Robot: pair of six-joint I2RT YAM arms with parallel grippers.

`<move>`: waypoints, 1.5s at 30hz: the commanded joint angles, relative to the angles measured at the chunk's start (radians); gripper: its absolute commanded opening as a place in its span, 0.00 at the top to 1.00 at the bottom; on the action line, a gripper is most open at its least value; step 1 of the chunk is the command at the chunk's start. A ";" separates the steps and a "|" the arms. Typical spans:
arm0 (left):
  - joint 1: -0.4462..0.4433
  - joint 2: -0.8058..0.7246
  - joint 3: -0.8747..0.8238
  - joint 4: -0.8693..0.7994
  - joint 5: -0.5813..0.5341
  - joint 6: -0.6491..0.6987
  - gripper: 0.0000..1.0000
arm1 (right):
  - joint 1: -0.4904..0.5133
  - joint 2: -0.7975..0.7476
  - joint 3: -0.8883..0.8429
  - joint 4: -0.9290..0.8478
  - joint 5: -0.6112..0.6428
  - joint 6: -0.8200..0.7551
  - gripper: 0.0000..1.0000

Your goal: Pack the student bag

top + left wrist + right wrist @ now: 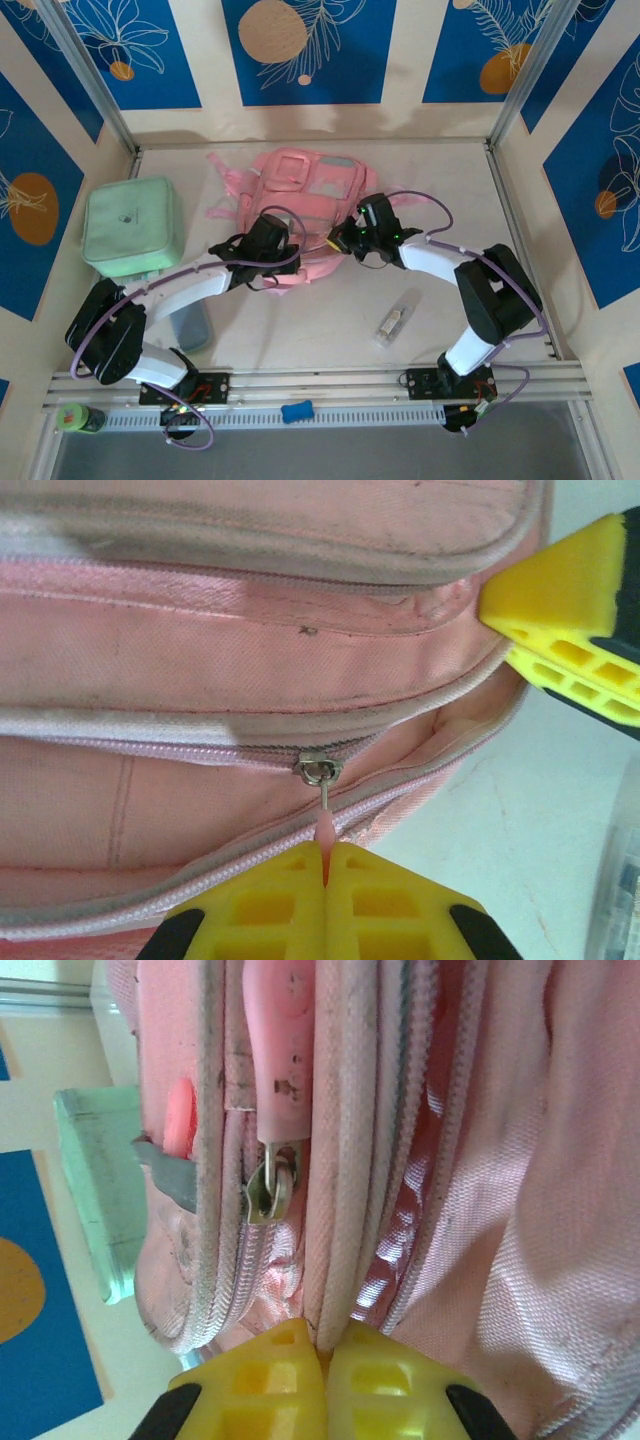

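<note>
Left tool (326, 856) clamped on zip pull (325, 825); right tool (322, 1338) pinching student bag (300, 188) seam; pocket part-open.

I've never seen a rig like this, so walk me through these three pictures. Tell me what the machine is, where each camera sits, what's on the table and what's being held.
These are two robot arms bolted at the near edge of a table. Each ends in a two-finger hand with yellow fingertips. The wide picture looks down from above and behind the arms. The two close-ups come from a camera on each wrist.

On the table lie a pink backpack, a mint-green soft case and a small clear container.

In the left wrist picture, the left hand is shut on the pink zip pull of a partly open zipper. In the right wrist picture, the right hand pinches a piped seam of the backpack.
</note>
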 commanded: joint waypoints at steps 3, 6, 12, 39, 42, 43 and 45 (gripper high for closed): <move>-0.107 -0.001 0.044 -0.135 -0.008 -0.027 1.00 | -0.217 -0.026 0.070 -0.040 -0.153 -0.158 1.00; -0.108 0.004 0.045 -0.197 -0.056 -0.018 1.00 | -0.339 -0.014 0.108 -0.066 -0.207 -0.190 1.00; -0.059 0.053 0.041 -0.211 -0.054 0.030 1.00 | -0.421 0.103 0.265 -0.154 -0.371 -0.241 1.00; -0.062 0.074 0.026 -0.016 0.021 0.020 1.00 | 0.047 0.061 0.118 -0.086 -0.097 -0.107 0.40; -0.062 0.062 0.027 -0.035 -0.006 0.024 1.00 | 0.039 0.075 0.146 -0.153 -0.046 -0.111 0.55; -0.061 0.057 0.026 -0.036 -0.016 0.024 1.00 | 0.035 0.073 0.142 -0.147 -0.046 -0.111 0.62; -0.058 0.048 0.024 -0.046 -0.035 0.029 1.00 | 0.026 0.069 0.141 -0.153 -0.055 -0.112 0.80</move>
